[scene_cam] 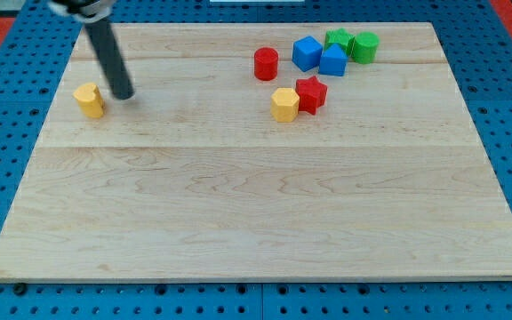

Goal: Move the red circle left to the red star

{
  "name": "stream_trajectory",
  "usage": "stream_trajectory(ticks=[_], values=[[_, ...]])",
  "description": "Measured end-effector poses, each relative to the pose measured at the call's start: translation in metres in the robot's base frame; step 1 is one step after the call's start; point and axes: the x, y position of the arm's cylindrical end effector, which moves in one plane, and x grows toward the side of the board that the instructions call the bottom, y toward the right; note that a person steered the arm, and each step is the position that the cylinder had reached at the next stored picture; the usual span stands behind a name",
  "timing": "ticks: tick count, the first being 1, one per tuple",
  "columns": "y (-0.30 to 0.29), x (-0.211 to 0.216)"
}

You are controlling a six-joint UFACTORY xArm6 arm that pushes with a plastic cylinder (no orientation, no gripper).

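A pale wooden board [256, 222], made of glued planks with a fine grain, lies on a blue perforated base that shows around all its edges; a strip of red appears past the top corners.

In the single camera view, my tip [124, 93] rests on the board near the top-left corner, just to the right of a yellow block [89, 100] with a rounded, heart-like outline. The rod is a plain dark cylinder, matte, leaning up toward the view's top-left; it has no jaws to open or close and it touches no block.

The red circle [266, 63], a short smooth cylinder, stands near the top edge, a little right of the middle. The red star [311, 93] sits below and to its right, touching a yellow hexagonal block [284, 104] on its left side. That yellow block occupies the spot left of the star, which I judge will complicate placing the circle there.

Toward the top-right corner, two blue blocks [320, 56] with angular faces cluster with two green ones [352, 44]. All blocks look like painted, glossy solids.

My tip is well apart from the red circle, so the push has not begun.
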Motion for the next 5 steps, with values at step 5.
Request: stream_trajectory(ticks=[5], values=[[0.186,-0.013]])
